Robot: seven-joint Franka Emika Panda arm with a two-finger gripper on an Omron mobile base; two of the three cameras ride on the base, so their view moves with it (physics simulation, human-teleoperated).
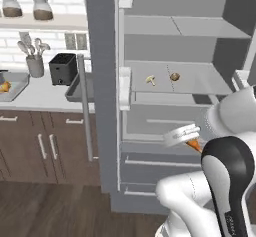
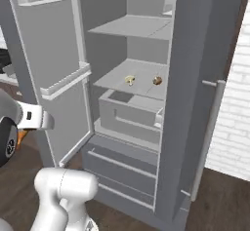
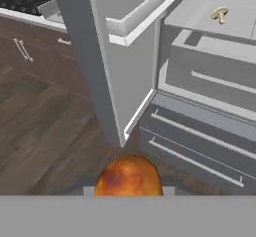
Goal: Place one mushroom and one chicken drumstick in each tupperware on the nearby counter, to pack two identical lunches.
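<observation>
Gripper: my gripper point(image 1: 194, 144) hangs low in front of the open fridge point(image 1: 170, 46), closed around a chicken drumstick point(image 3: 129, 176); in the hand view the plump orange-brown end sits right at the bottom, and I cannot see my fingertips past it.
Held drumstick: in the left base view an orange tip pokes out just under my wrist; in the right base view a sliver of orange shows beside my dark joint at the left edge.
Mushrooms: the cream-white mushroom point(image 1: 150, 80) and the brown-capped mushroom point(image 1: 174, 76) lie near each other, not touching, on the middle fridge shelf point(image 1: 200, 78), the white one to the left.
Second drumstick: an orange drumstick point(image 1: 4, 86) lies in the far-left tupperware point(image 1: 17, 88) on the counter point(image 1: 40, 98).
Other tupperware: a second grey tray point(image 1: 75, 90) sits on the counter just right of the black toaster point(image 1: 62, 69), partly hidden by the fridge door point(image 1: 102, 81); I cannot tell what lies in it.
Fridge door: it stands swung wide open between me and the counter.
Surroundings: a holder of utensils point(image 1: 34, 58) stands left of the toaster, two jars point(image 1: 27, 7) on the wall shelf above.
</observation>
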